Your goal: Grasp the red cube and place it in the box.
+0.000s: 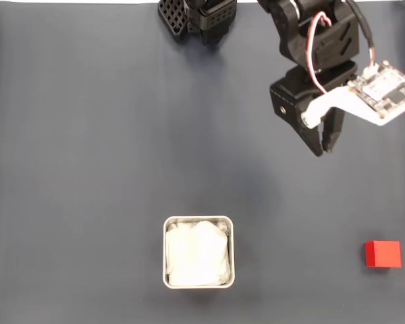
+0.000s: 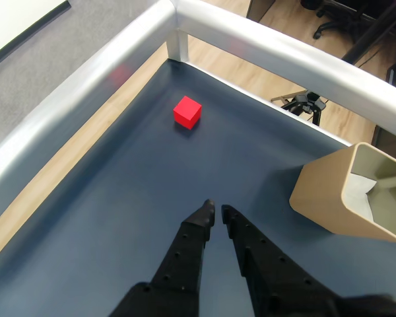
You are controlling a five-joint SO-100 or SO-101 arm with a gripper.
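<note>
We find the gripper point(image 2: 218, 211) raised above the mat with its jaws nearly closed on nothing. Well ahead of it the red cube point(image 2: 187, 111) sits near the railed corner, untouched; in the fixed view the red cube point(image 1: 382, 254) lies far right of the box point(image 1: 198, 219). We judge the cube light, rigid and matte, best pinched across two opposite flat faces.
</note>
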